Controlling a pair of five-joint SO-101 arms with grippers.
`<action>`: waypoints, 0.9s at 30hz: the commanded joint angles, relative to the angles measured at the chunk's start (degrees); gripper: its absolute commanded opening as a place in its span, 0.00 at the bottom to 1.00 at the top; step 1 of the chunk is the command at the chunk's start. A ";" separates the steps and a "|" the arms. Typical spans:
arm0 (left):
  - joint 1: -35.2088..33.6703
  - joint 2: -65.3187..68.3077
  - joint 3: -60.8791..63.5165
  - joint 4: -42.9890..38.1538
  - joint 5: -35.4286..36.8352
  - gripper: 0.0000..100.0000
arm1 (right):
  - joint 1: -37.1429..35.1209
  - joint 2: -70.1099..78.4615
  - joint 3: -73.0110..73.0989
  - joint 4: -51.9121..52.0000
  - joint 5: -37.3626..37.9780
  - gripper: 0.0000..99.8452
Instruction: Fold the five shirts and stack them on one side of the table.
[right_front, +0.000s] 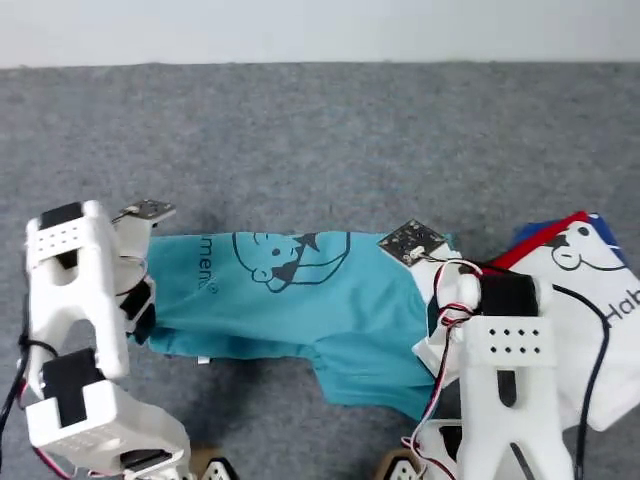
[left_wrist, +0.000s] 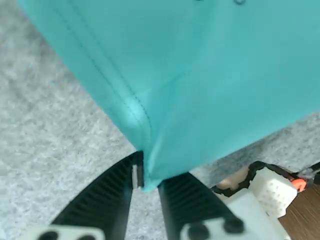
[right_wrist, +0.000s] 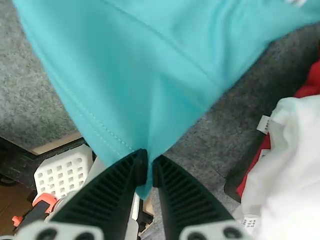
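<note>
Here, the teal shirt (right_front: 300, 300), printed with a dark cartoon animal, stretches across the table (right_front: 300, 130); the left hand (left_wrist: 145, 181) pinches its nine o'clock edge; the right hand (right_wrist: 148, 167) pinches its three o'clock edge.

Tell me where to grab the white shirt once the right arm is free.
The white shirt lies rumpled beside the right arm, which covers its inner side. Probably pinch its near corner, which sticks out free, coming from above. The right gripper is shut on the teal shirt now.
</note>
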 joint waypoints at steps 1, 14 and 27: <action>-0.62 -2.29 -1.36 0.88 -1.41 0.01 | -0.84 -1.01 -0.44 2.51 0.44 0.01; 3.34 -2.20 1.71 0.62 -1.32 0.02 | -0.84 -1.10 -0.35 2.42 0.35 0.07; 3.16 -2.37 1.71 0.88 -1.41 0.05 | -0.48 -1.10 -1.14 2.51 -1.58 0.11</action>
